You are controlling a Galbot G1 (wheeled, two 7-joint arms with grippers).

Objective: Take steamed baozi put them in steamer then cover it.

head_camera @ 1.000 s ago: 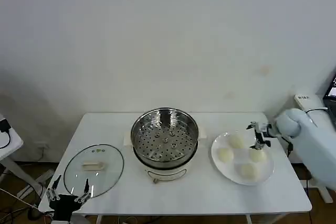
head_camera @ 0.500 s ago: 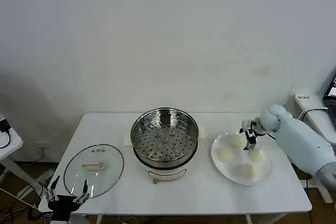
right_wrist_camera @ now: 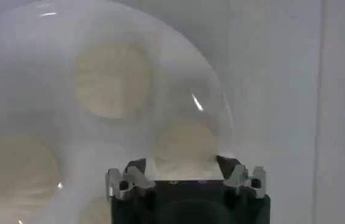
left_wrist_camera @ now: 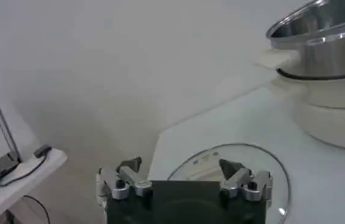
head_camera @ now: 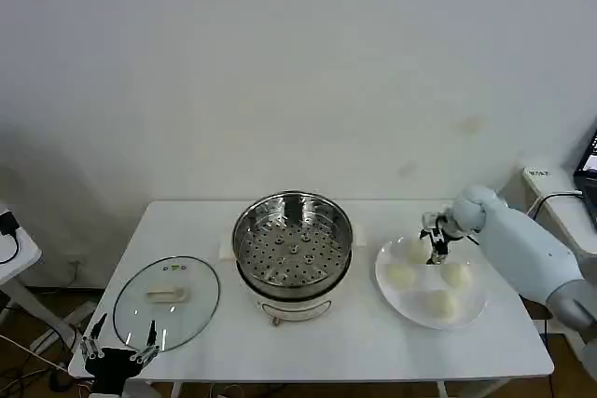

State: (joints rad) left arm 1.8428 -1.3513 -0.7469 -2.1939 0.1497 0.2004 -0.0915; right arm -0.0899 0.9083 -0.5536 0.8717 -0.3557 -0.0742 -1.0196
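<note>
Several white steamed baozi lie on a white plate (head_camera: 476, 309) at the table's right; two of them are the front baozi (head_camera: 439, 303) and the left baozi (head_camera: 400, 274). My right gripper (head_camera: 434, 245) hangs open over the plate's far side, above the far baozi (head_camera: 416, 251). In the right wrist view that baozi (right_wrist_camera: 184, 145) sits between the spread fingers of the right gripper (right_wrist_camera: 182, 164), apart from both. The steel steamer (head_camera: 293, 245) stands mid-table with its perforated tray bare. My left gripper (head_camera: 119, 346) idles open at the front left corner.
The glass lid (head_camera: 166, 297) with a cream handle lies flat at the left of the steamer; the left wrist view shows this lid (left_wrist_camera: 233, 182) just beyond the left gripper (left_wrist_camera: 180, 165). A side table (head_camera: 11, 249) stands at the far left.
My right gripper has moved left across the plate, from its right edge to over the far baozi. The left arm and the other things have stayed still.
</note>
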